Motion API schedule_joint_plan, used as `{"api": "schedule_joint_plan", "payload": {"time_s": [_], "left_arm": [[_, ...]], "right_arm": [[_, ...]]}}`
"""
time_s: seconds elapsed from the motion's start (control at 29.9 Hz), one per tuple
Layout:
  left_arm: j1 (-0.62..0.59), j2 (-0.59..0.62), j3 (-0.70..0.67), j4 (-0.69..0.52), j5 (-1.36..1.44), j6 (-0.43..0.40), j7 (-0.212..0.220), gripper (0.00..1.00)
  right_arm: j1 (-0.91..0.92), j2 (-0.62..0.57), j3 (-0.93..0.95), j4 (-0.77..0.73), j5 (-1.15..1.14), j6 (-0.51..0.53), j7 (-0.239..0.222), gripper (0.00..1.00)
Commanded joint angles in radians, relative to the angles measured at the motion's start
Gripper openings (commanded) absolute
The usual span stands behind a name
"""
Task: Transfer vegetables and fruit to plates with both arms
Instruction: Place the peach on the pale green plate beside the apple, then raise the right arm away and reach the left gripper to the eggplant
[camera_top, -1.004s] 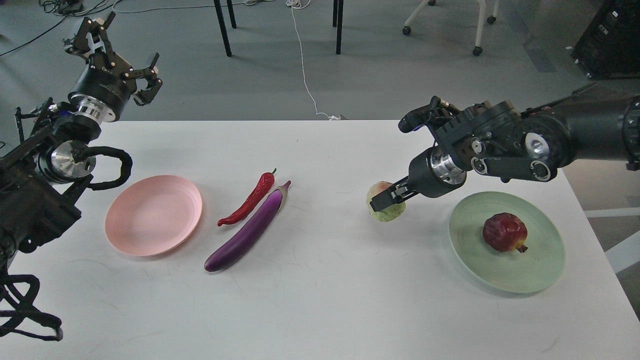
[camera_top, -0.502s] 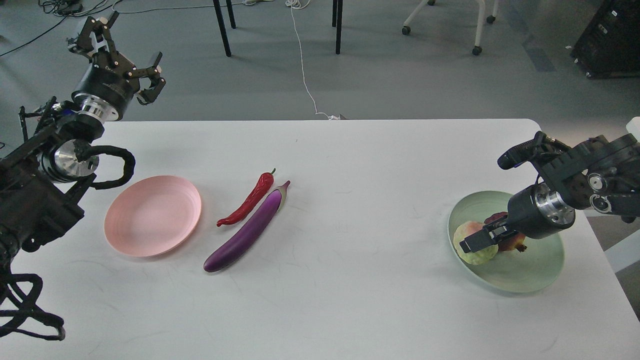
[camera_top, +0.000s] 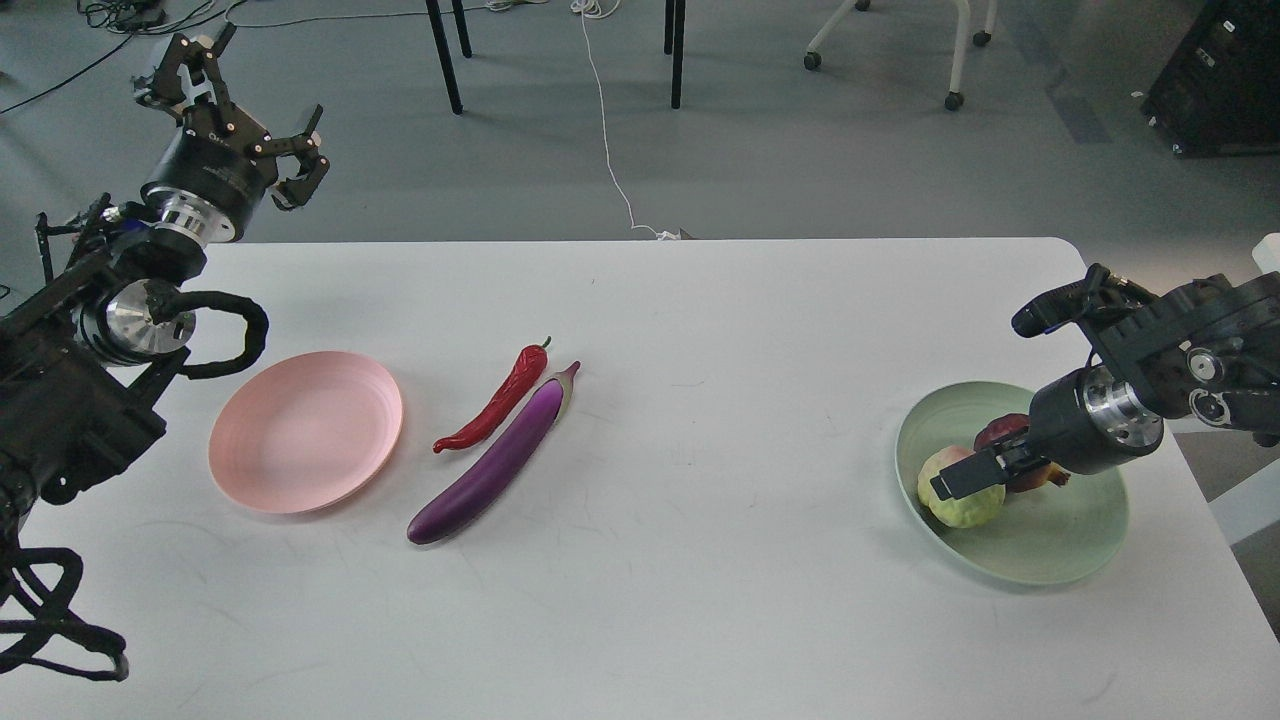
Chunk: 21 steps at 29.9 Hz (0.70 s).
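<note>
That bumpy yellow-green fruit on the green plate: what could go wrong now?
The right gripper has just let go of the yellow-green fruit beside the pomegranate; the fruit may still roll, nudge the pomegranate, or go over the green plate's shallow rim. The plate sits near the table's right edge, so a bump could push it off.

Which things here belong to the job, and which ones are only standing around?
Job: eggplant, chili, yellow-green fruit, pomegranate, pink plate, green plate, left hand, right hand.

Around: chair legs, white cable, wheeled chair base.
</note>
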<state>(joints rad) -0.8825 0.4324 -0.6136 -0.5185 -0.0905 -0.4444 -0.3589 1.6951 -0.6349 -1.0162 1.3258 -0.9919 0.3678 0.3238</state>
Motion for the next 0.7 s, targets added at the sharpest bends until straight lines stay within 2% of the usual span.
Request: {"api": "schedule_joint_plan", "payload": {"time_s": [0.0,0.13,0.27,0.33,0.44,0.54,0.67], "left_arm": [[-0.001,0.000,0.000,0.000,0.000,0.001,0.000,0.98],[-0.003,0.000,0.000,0.000,0.000,0.006,0.001,0.98],[-0.018,0.034,0.011,-0.057,0.011,0.004,0.005,0.98],[-0.029,0.057,0.055,-0.101,0.049,0.009,0.023,0.98],[-0.070,0.072,0.106,-0.179,0.162,0.021,0.034,0.98],[-0.078,0.089,0.110,-0.254,0.308,0.068,0.034,0.98],[-0.075,0.130,0.117,-0.392,0.577,0.098,0.035,0.98]], "right_arm": [[0.015,-0.009,0.016,-0.019,0.004,0.000,0.001,0.98],[0.002,-0.029,0.140,-0.117,0.018,0.002,0.001,0.98],[-0.089,-0.098,0.377,-0.213,0.073,-0.001,0.001,0.99],[-0.158,-0.106,0.518,-0.266,0.101,0.000,0.001,0.99],[-0.293,-0.103,0.762,-0.353,0.139,-0.001,0.001,0.99],[-0.415,-0.095,0.997,-0.427,0.174,-0.001,0.001,0.99],[-0.554,-0.094,1.244,-0.433,0.216,-0.003,0.001,0.99]]}}
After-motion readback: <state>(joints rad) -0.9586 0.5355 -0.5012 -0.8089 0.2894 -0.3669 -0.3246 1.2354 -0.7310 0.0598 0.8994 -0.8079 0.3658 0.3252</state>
